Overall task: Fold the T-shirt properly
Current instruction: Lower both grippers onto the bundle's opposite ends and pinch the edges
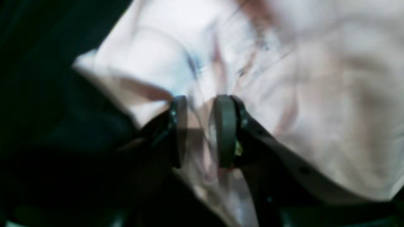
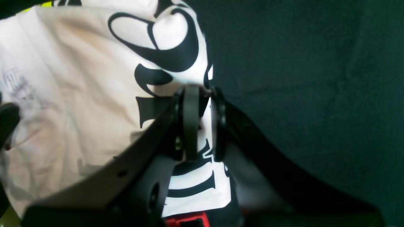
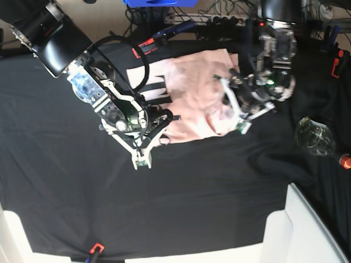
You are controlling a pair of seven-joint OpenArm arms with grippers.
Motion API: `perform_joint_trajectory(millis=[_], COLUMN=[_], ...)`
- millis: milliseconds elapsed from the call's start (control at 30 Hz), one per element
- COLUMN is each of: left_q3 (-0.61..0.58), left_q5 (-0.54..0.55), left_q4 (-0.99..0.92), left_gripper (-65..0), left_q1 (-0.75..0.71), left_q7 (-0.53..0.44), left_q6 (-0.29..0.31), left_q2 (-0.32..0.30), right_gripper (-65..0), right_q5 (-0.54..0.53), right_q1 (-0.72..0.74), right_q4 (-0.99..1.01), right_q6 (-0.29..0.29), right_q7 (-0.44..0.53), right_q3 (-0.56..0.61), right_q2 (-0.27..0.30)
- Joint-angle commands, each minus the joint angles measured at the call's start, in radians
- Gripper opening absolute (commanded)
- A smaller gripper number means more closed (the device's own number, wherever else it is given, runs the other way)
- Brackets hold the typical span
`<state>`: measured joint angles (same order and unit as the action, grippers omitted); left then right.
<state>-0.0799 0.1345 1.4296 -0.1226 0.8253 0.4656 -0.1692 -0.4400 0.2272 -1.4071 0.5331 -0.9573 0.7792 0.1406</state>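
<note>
The pale pink T-shirt (image 3: pixel 192 93) lies rumpled at the far middle of the black table cloth (image 3: pixel 181 197). Its near edge is gripped at both corners. In the right wrist view my right gripper (image 2: pixel 204 123) is shut on a fold of the T-shirt (image 2: pixel 79 94) that bears big black lettering; in the base view it (image 3: pixel 164 125) is at the shirt's near left corner. The blurred left wrist view shows my left gripper (image 1: pixel 202 130) with plain pink T-shirt (image 1: pixel 315 94) bunched between its fingers, held. In the base view it (image 3: pixel 237 121) is at the near right corner.
A clear glass (image 3: pixel 315 137) lies on the cloth to the right, with a red-capped item (image 3: pixel 344 160) beside it. White boards (image 3: pixel 299 230) stand at the near right corner. Orange clamps (image 3: pixel 96 249) hold the cloth's edge. Cables and a blue object (image 3: pixel 159 3) lie behind the table.
</note>
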Motion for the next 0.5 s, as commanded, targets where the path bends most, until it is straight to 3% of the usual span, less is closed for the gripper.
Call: perform_joint_trajectory(millis=[0,267,367,467], left_q3=[0.015,0.062,0.062,0.068], left_q5=[-0.032,-0.034,-0.036,-0.036], left_q4=[-0.011,-0.037,-0.039,-0.039], left_gripper=[-50.2,-50.2,-50.2,-50.2], left_q1=[0.008,-0.001,0.004,0.004], left_q7=[0.021,0.019,0.019,0.019], left_q6=[-0.015,-0.015,-0.015,-0.015], left_q2=[-0.011,-0.017,-0.016,-0.016], right_gripper=[-58.5,-58.5,-58.5,-58.5], right_q5=[0.005,0.002,0.002,0.004], right_q1=[0.027,0.065,0.061,0.042], right_q4=[-0.019,-0.051,-0.047,-0.047], right_q6=[0.002,-0.003,-0.052,-0.058], right_q7=[0.014,0.008,0.008,0.013], right_q3=[-0.002,0.000,0.000,0.000], right_q2=[-0.006,-0.042,-0.071,-0.085])
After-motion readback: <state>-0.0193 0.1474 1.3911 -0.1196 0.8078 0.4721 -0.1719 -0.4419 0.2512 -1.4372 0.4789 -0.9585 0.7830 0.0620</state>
